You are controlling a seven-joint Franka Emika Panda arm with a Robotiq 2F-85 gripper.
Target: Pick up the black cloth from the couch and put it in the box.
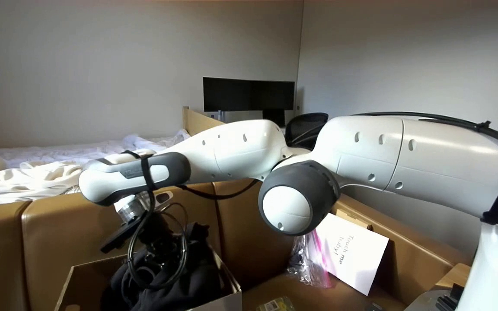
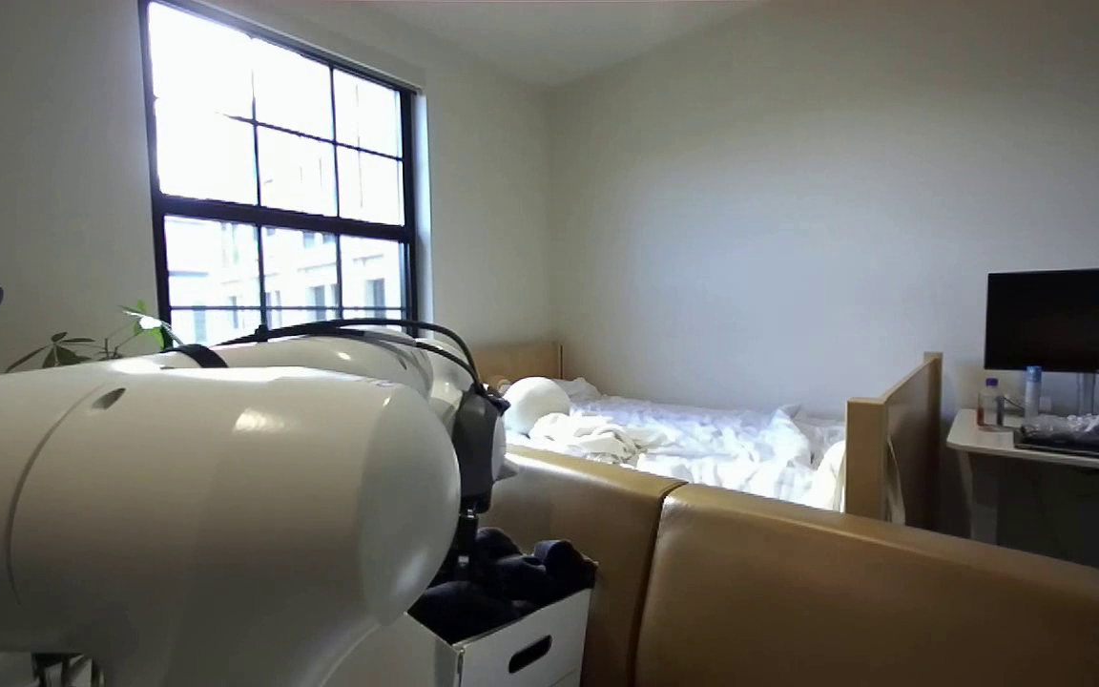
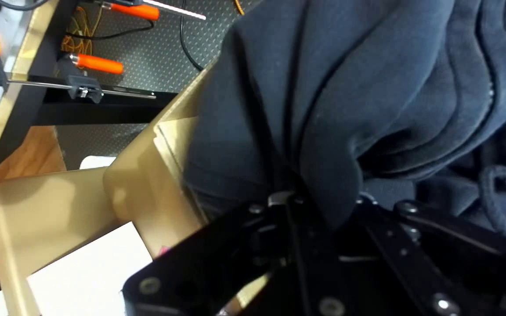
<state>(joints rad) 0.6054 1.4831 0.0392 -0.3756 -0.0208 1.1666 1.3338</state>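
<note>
Between the black metal fingers [image 3: 395,242], a fold of crumpled black fleece-like cloth [image 3: 367,87] is pinched; limp, light, non-slippery handling is expected, bunched layers being best gripped.

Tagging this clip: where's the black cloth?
At lower left in an exterior view, the black cloth lies heaped in the box, partly above its rim, against the hand.

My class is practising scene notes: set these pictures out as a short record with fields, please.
cloth: dark, bunched in the box, rising above its rim
fingers: a fold of cloth between them, apparently pinched
box: white-sided, open-topped
couch: tan, its back next to the box
sign: white, lettered, on the couch
bed: beyond the couch
unseen: the box's bottom
</note>
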